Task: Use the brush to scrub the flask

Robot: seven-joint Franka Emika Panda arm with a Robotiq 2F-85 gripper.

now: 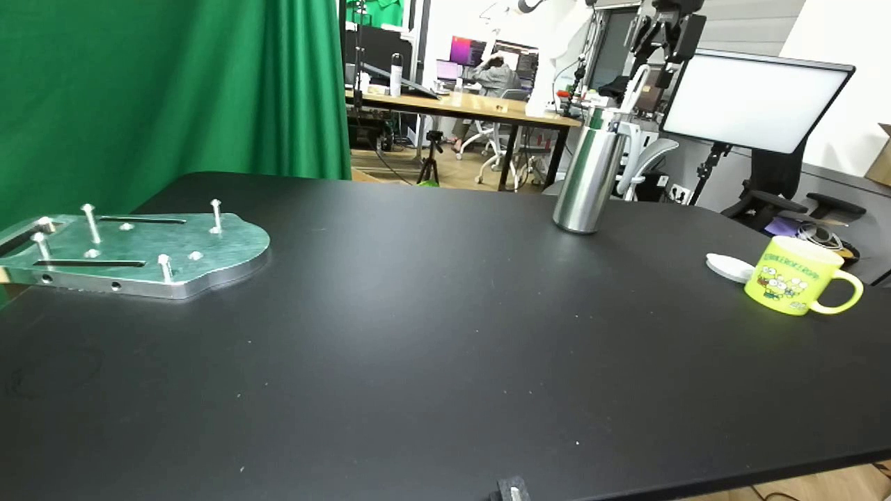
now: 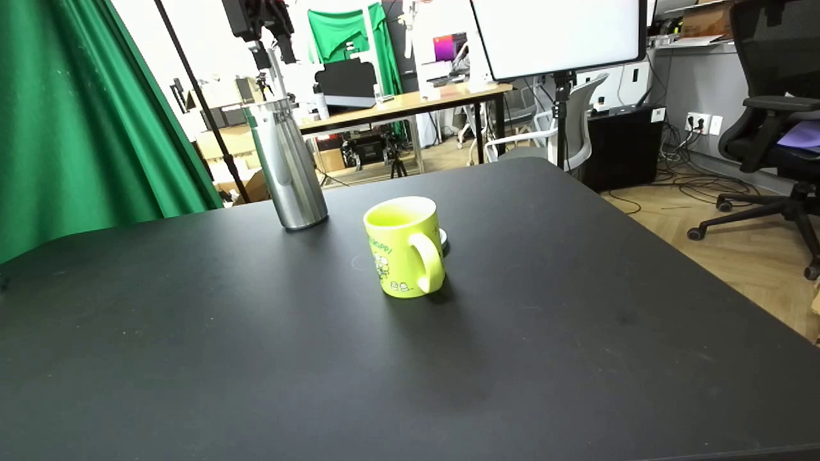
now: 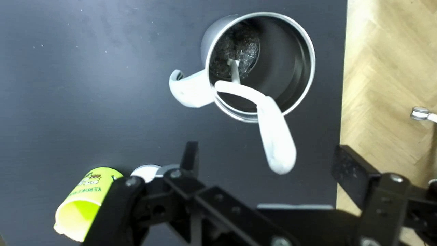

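Note:
The flask, a tall shiny silver cylinder, stands upright on the black table in both exterior views (image 1: 588,181) (image 2: 288,166). In the wrist view I look down into its open mouth (image 3: 309,68). The brush has a white handle (image 3: 276,140) that sticks up out of the flask's mouth and leans on the rim. Its dark bristles sit inside, low in the flask. The handle's top also shows in both exterior views (image 1: 635,89) (image 2: 277,70). My gripper (image 3: 268,159) is open above the flask. The handle's end lies between its fingers, with a gap on each side.
A yellow-green mug (image 1: 793,275) stands upright with a white round lid (image 1: 729,267) beside it. A metal plate with upright bolts (image 1: 160,243) lies at the table's left end. The table edge is close to the flask. A lit panel (image 1: 759,101) stands beyond the table.

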